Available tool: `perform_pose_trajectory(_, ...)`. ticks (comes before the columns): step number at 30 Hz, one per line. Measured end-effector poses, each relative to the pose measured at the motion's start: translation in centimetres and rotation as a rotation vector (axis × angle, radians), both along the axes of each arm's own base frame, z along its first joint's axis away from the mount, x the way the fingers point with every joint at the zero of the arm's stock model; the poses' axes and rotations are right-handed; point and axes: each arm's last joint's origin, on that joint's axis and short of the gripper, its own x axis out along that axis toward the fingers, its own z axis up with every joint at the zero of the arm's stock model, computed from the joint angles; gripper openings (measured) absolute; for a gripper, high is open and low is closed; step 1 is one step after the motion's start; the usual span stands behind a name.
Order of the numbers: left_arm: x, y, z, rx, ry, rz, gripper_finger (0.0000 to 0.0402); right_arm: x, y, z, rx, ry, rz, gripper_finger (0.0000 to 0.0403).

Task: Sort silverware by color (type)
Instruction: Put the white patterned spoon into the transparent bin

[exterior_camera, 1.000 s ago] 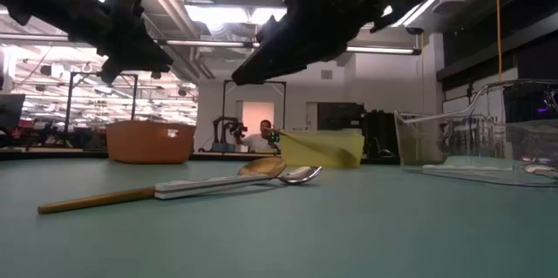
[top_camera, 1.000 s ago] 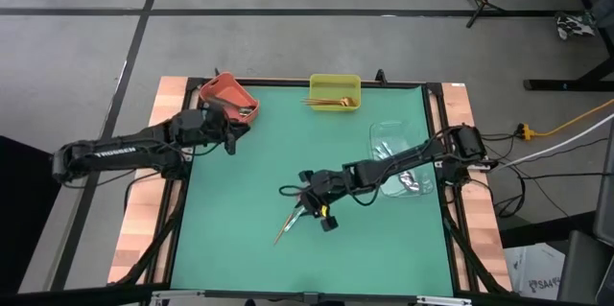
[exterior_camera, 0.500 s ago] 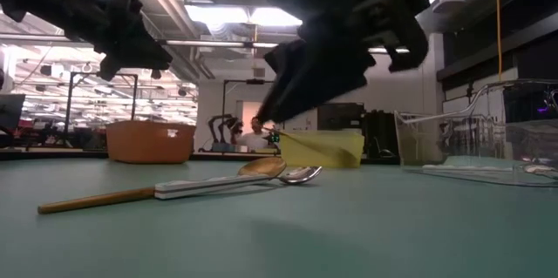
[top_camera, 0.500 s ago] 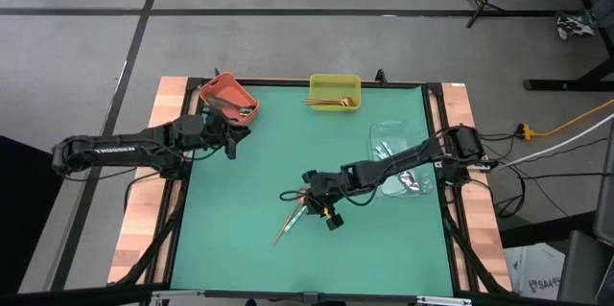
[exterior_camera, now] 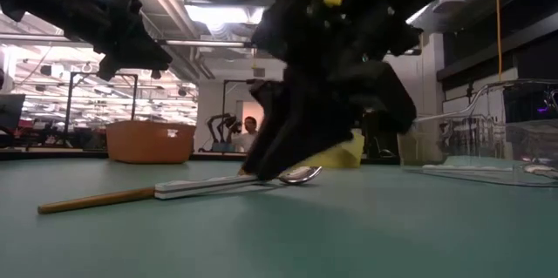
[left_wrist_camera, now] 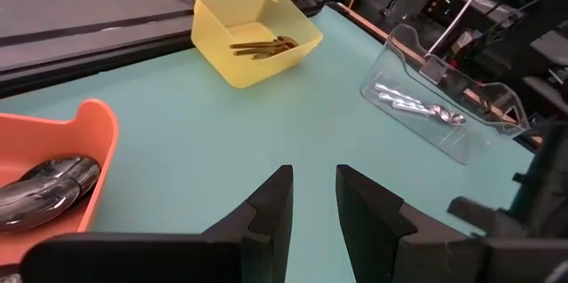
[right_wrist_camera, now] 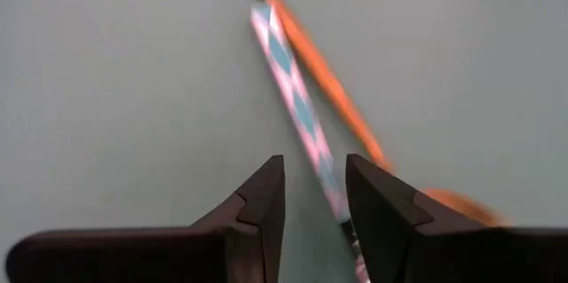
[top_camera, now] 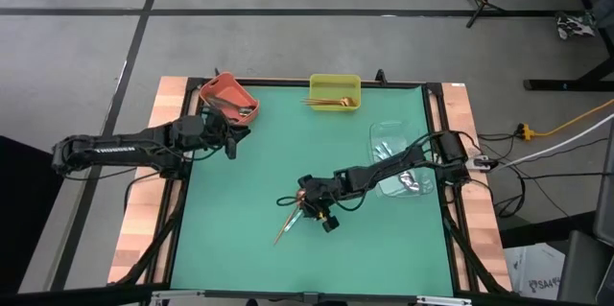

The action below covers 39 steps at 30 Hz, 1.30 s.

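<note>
two spoons are left on the green mat (top_camera: 240, 181), lying crossed near its centre: a gold spoon (right_wrist_camera: 319, 70) and a silver spoon (right_wrist_camera: 297, 110), seen side by side in the right wrist view. in the low view the silver spoon's bowl (exterior_camera: 301, 173) rests on the mat beside the gripper. the right gripper (top_camera: 309, 202) is lowered over the pair, its fingers (right_wrist_camera: 257, 199) apart, with the silver handle lying between them; nothing is clamped yet. the step in hand is judged to be the pick of the silver spoon.

the rest of the silverware is already sorted: dark spoons in the orange bin (top_camera: 223, 86) at 11 o'clock, gold ones in the yellow bin (top_camera: 335, 82) at 12 o'clock, silver ones in the clear bin (top_camera: 389, 135) at 3 o'clock. the left gripper (top_camera: 230, 138) is held by the orange bin, fingers apart and empty.

next, a closing on the silver handle alone is called for, without the gold spoon being caught, then a carry toward 3 o'clock.
</note>
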Motion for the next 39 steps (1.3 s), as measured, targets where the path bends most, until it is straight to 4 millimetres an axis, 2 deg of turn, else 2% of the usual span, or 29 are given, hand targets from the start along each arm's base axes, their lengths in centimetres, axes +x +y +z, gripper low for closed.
perform_pose_trajectory(4,0.0,0.02,0.01,0.001,-0.001,0.004,0.0082,0.06,0.06,-0.97,0.012,0.028,0.006,0.0113)
perform_pose_trajectory(13,-0.02,0.03,0.02,0.004,-0.001,0.01,0.0082,-0.09,0.03,-1.04,0.021,0.054,-0.012,0.011)
perform_pose_trajectory(27,-0.02,0.03,0.02,0.004,0.0,0.011,0.0082,-0.17,-0.01,-1.07,0.013,0.064,-0.017,0.0009)
perform_pose_trajectory(39,-0.02,0.03,0.02,0.004,-0.001,0.01,0.0082,-0.16,0.03,-1.05,0.013,0.061,-0.017,0.0004)
